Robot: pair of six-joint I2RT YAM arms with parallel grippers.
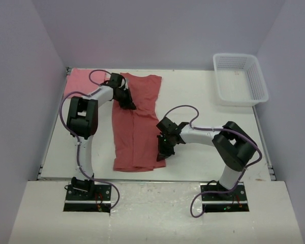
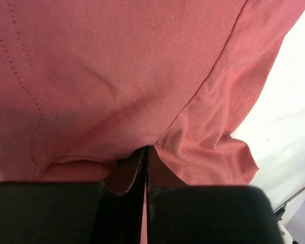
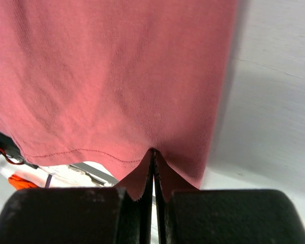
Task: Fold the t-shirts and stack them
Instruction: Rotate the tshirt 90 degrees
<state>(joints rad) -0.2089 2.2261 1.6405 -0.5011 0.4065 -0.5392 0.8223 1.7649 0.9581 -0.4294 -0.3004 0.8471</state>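
**Entry: two shirts on desk, both pincers engaged**

1. Left pincer (image 1: 130,104): clamped tight, with a pinch of cloth caught between its fingers (image 2: 128,175). Held item is the brick-red t-shirt (image 1: 128,145), gripped beside a stitched seam. The cloth spreads ahead of the fingertips and to both sides.
2. Right pincer (image 1: 162,154): also closed hard, no gap showing. It grips the same brick-red t-shirt at its hemmed edge, and the hem stitching runs just ahead of the tips.
3. Brick-red t-shirt: stretched lengthwise between the two pincers on the white desk (image 1: 193,86).
4. Pink t-shirt (image 1: 77,84): flat on the desk to the left of the left pincer, partly covered by that arm.
5. White lattice basket (image 1: 238,99): far beyond the right pincer, to its right, well apart from both shirts.
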